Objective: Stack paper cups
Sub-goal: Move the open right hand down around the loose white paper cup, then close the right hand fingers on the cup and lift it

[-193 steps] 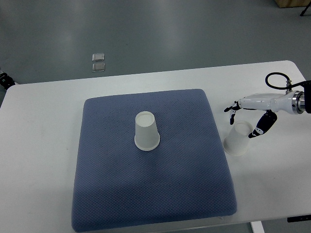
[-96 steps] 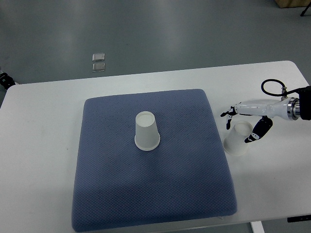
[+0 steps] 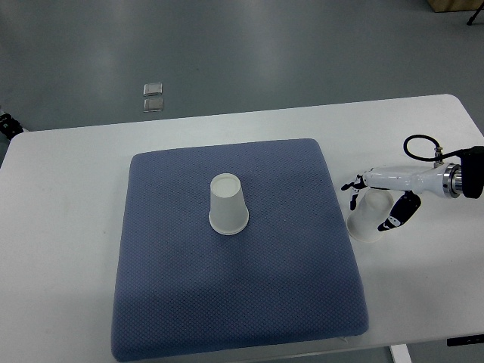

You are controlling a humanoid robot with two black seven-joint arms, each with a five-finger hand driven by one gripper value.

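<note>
Right hand closing in on the off-pad paper cup

White table [image 3: 68, 189] bears a blue cushion pad [image 3: 234, 302]; at pad centre one inverted paper cup [image 3: 228, 204]; at three o'clock, just off the pad, a second paper cup [image 3: 370, 216] with the right hand [image 3: 378, 204] straddling it, fingers spread, seemingly not yet clamped; light, thin-walled, easily crushed, so grip gently around the mid-wall.

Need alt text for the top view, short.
The robot's right hand reaches over an upside-down white paper cup on the white table, fingers spread around it, not clearly gripping. A second upside-down white paper cup stands on the blue padded mat to its left.
</note>
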